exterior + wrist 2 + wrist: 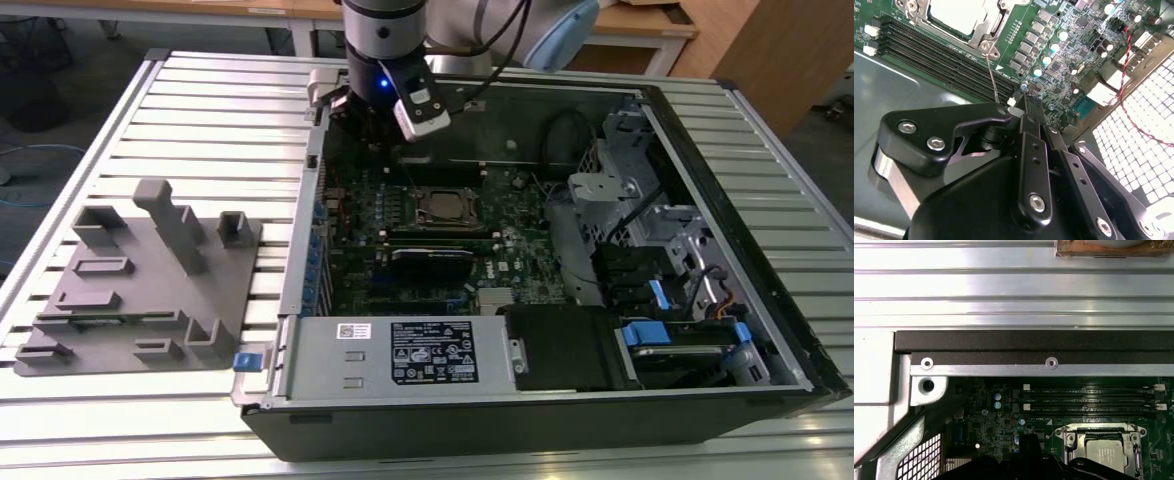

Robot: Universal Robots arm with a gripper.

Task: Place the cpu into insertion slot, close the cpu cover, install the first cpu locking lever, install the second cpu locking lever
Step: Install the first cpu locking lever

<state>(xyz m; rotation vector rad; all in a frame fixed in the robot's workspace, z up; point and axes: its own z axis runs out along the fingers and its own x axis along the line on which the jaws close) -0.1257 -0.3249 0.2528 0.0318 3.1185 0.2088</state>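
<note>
The cpu (pixel 956 14) lies in the insertion slot (pixel 447 207) on the green board, its silvery top showing. The cpu cover (pixel 995 22) lies flat around it as a metal frame. In the first wrist view the cpu (pixel 1106 451) sits inside that cover (pixel 1070 436). A thin wire locking lever (pixel 992 75) rises from the socket's corner and ends against the side of my gripper's tip. My gripper (pixel 1021 103) hangs beside the socket, fingers together with nothing between them. The exterior view puts the gripper (pixel 383 125) at the case's far side, just beyond the socket.
Black memory slots (pixel 939 60) run between socket and gripper. A perforated case wall (pixel 1134 150) lies close by. The power supply (pixel 400 355) and drive cage (pixel 667 330) fill the case's near side. A grey fixture plate (pixel 140 280) rests on the ribbed table (pixel 200 90).
</note>
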